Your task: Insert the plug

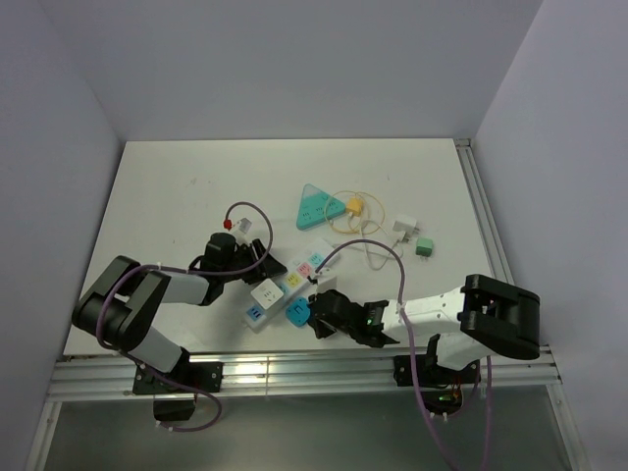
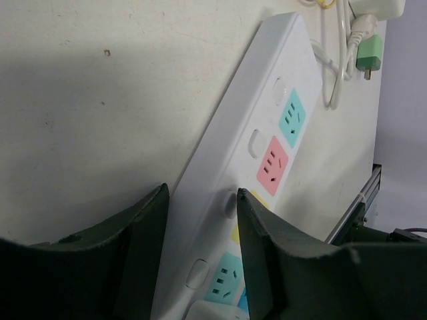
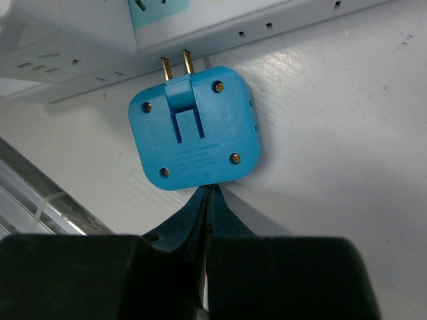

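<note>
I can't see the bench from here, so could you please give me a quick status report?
Left gripper open, straddling power strip edge. Right gripper shut, tips at blue plug. Plug flat on table, prongs not in. Nothing blocking.

Blue plug [image 1: 296, 314] beside power strip [image 1: 291, 282]

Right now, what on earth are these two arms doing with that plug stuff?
They're trying to get a blue plug into a white power strip. The left gripper sits open over the strip's long edge, seemingly steadying it. The right gripper has its shut fingertips against the plug's rear edge. The plug lies on the table, its brass prongs pointing at the strip, not yet in any socket.
</note>
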Controlling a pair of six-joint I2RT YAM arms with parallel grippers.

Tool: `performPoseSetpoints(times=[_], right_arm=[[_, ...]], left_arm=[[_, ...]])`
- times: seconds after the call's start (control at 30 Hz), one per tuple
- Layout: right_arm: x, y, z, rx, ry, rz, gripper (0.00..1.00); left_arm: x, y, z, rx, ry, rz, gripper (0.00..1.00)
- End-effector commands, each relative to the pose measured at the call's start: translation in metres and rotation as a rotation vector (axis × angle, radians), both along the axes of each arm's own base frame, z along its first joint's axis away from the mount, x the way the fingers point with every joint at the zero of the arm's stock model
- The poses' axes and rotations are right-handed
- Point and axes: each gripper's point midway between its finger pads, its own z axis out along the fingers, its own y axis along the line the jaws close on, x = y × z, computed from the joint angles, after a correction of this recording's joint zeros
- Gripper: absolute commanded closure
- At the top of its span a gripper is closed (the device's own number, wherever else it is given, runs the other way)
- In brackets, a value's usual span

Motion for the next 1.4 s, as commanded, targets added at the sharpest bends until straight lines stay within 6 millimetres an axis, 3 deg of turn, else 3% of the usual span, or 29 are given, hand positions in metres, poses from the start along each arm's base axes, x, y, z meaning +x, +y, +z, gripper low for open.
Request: performPoseSetpoints(times=[0.0, 0.4, 0.8, 1.0, 1.37], right_arm=[[0.011, 0.006, 0.007, 0.009, -0.041, -0.044, 1.00], [0.019, 0.016, 0.009, -0.025, -0.057, -0.045, 1.00], [0.020, 0.021, 0.010, -0.004, -0.017, -0.105, 1.00], [0.020, 0.018, 0.010, -0.013, -0.018, -0.109, 1.00], [0.031, 0.012, 0.018, -0.051, -0.064, -0.131, 1.00]], left_arm=[[-0.012, -0.004, -0.008, 0.018, -0.008, -0.055, 0.50], [-0.027, -0.017, -0.023, 0.053, -0.009, -0.099, 0.53], [-0.045, -0.017, -0.044, 0.035, 0.009, -0.099, 0.54], [-0.052, -0.021, -0.053, -0.005, 0.030, -0.118, 0.56], [-0.054, -0.021, -0.072, 0.069, 0.052, -0.151, 0.56]])
